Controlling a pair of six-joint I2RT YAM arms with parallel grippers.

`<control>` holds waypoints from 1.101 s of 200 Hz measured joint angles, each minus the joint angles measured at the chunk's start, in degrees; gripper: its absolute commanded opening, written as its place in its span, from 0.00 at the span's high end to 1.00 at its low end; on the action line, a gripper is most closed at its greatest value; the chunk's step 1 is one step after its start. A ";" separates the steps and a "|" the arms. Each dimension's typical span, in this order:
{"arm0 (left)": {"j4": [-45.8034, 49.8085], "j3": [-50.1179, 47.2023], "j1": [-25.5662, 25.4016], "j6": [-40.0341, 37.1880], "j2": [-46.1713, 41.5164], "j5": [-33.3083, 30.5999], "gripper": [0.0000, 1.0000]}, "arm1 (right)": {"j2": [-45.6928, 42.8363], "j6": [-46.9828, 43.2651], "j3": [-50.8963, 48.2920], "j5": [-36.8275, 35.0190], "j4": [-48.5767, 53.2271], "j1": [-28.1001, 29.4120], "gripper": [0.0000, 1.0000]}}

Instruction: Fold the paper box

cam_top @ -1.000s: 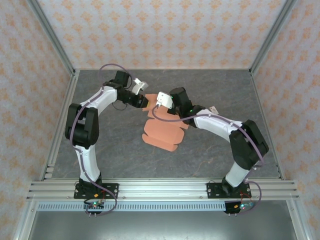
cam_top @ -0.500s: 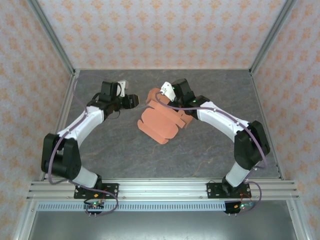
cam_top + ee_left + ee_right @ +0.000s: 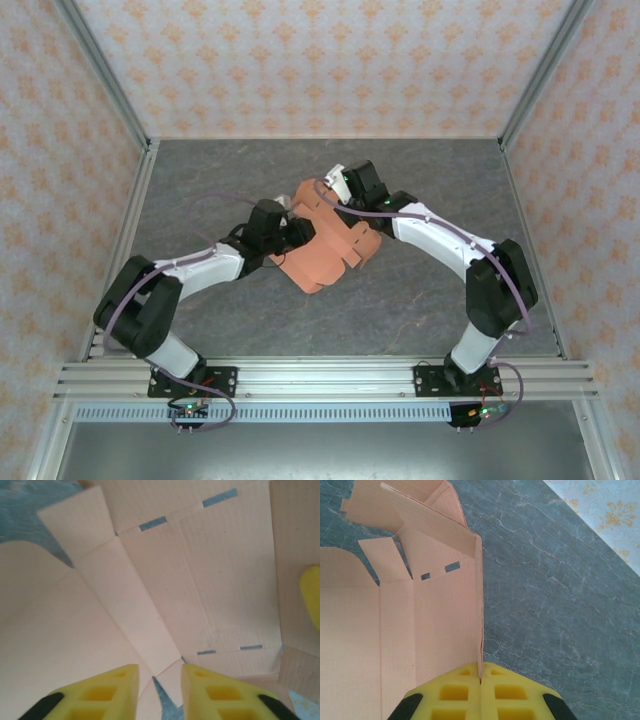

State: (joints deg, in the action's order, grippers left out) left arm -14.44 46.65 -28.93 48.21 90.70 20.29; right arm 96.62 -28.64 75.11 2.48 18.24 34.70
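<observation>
The paper box (image 3: 328,243) is a salmon-orange creased sheet with flaps, half unfolded and tilted up off the grey table. My right gripper (image 3: 337,187) is at its far edge. In the right wrist view this gripper (image 3: 481,672) is shut on the thin upright edge of a box wall (image 3: 445,630). My left gripper (image 3: 291,237) is against the box's left side. In the left wrist view its yellow fingers (image 3: 117,685) stand a little apart, with the left gripper (image 3: 160,672) pointing at the box's inner creases (image 3: 150,610) and nothing pinched between them.
The grey marbled table (image 3: 420,300) is walled by metal frame posts (image 3: 110,90) and patterned panels. Bare table lies right of the box edge (image 3: 560,580). A yellow fingertip (image 3: 312,600) shows at the right edge of the left wrist view.
My left gripper let go of the box's far edge, swung away left, then came back in against the box's left side. The right gripper kept its grip and the box tilted and shifted slightly.
</observation>
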 measured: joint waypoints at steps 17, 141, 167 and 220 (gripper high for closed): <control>-3.91 1.53 -1.03 1.31 4.31 0.07 0.80 | 0.02 1.05 0.00 0.63 0.02 -0.48 1.00; -12.70 10.08 -2.60 4.50 21.27 -0.24 0.89 | 2.34 3.17 2.64 3.15 3.67 -1.64 1.00; -11.39 10.08 -2.60 4.50 21.24 -0.85 0.89 | 2.36 3.17 2.91 3.13 3.93 -1.64 1.00; -8.28 10.21 -2.60 4.50 21.22 -1.79 0.89 | 2.99 3.17 3.56 3.37 4.52 -1.64 1.00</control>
State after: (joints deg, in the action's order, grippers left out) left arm -22.72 56.86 -31.53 52.71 111.92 18.50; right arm 99.61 -25.47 78.67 5.85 22.76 33.06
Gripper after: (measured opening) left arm 0.113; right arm 0.045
